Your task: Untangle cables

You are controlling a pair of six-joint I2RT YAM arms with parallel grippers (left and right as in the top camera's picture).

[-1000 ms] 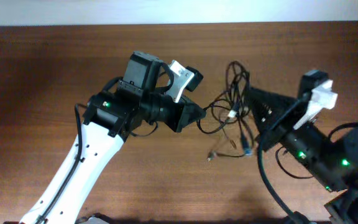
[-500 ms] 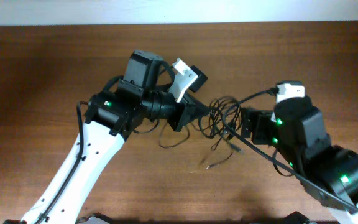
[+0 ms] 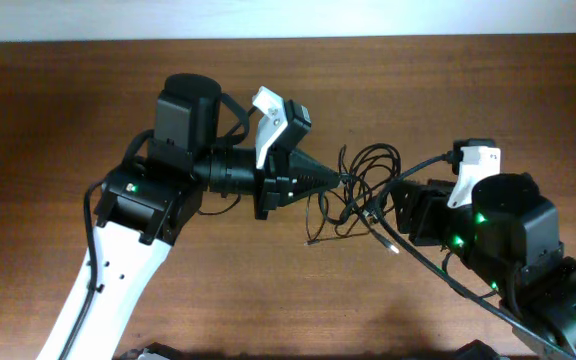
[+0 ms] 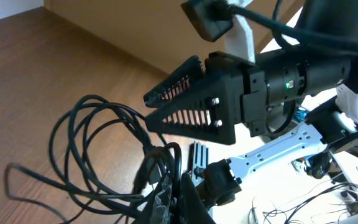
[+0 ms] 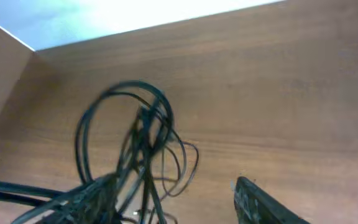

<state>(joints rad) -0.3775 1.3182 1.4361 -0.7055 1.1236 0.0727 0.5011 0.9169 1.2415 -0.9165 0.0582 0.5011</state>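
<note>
The cables [image 3: 372, 172] are thin black wires bunched in loose loops above the brown table [image 3: 488, 90], right of centre. My left gripper [image 3: 339, 180] points right and is shut on the cables at the bunch's left edge. In the left wrist view its fingertips [image 4: 178, 194] pinch strands of the cables [image 4: 92, 140]. My right gripper [image 3: 388, 208] reaches in from the lower right, its jaws apart. The left wrist view shows the right gripper [image 4: 148, 111] open over the loops. In the right wrist view the cables [image 5: 143, 127] hang by the blurred left finger [image 5: 86, 199].
The table's back edge meets a pale wall [image 3: 288, 15]. The thicker black arm cable [image 3: 428, 275] runs under my right arm. Past the table edge in the left wrist view lie a metal bracket [image 4: 278, 146] and loose wires [image 4: 347, 199].
My right gripper let go of the cables, opened and swung down to the bunch's lower right. The left arm turned and its gripper drew the bunch along; the loops have shifted.
</note>
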